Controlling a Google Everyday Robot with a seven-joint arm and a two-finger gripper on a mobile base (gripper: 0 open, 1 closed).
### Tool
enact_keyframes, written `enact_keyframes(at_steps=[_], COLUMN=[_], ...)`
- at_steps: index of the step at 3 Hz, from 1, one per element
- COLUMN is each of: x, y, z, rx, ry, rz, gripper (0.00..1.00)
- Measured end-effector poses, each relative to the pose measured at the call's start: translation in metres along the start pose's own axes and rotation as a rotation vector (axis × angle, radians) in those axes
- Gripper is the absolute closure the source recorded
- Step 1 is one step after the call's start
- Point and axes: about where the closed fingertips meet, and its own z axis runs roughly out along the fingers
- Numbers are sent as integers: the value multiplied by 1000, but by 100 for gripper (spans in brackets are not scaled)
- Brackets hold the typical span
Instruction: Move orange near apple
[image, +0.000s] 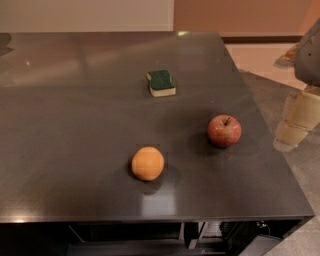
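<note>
The orange (147, 163) is a plain round orange fruit resting on the dark grey table (75, 125), near the front centre. The apple (224, 130) is red with a short dark stem and sits on the table to the right of the orange and a little farther back, apart from it. My gripper (295, 125) shows as pale segmented fingers at the right edge of the view, off the table's right side and to the right of the apple, touching nothing.
A green and yellow sponge (161, 82) lies on the table behind the two fruits. The table's right edge runs diagonally past the apple, with floor beyond it. The front edge lies just below the orange.
</note>
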Motion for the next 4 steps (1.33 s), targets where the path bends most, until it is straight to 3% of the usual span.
enact_keyframes(at_steps=[1,2,4], x=[0,-14,-77], y=[0,1,28], z=[0,4,35], rx=[0,-23,-119], ry=[0,-9,-113], rz=[0,-43,-202], gripper=[0,0,0])
